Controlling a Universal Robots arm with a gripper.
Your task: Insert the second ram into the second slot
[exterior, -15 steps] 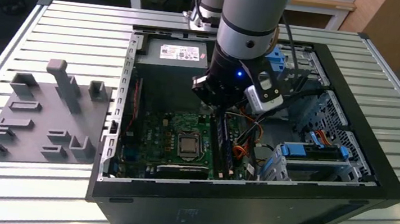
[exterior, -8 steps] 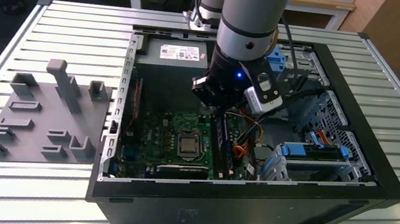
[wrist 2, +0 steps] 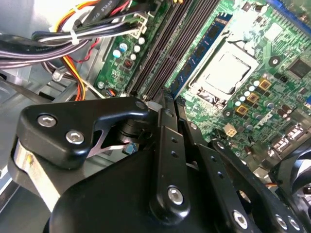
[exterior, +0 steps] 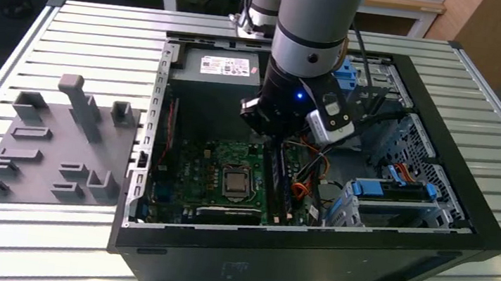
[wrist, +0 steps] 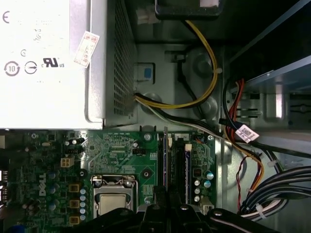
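Hovering over the motherboard (wrist: 121, 150), fingers (wrist: 167, 206) clamped on the second ram (wrist: 165, 155), edge-on above the slots (wrist: 187, 167)

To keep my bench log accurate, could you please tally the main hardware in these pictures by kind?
Robot arm: 1
Open computer case: 1
Grey fixture plate: 1
Power supply: 1
Processor socket: 1
Total: 5
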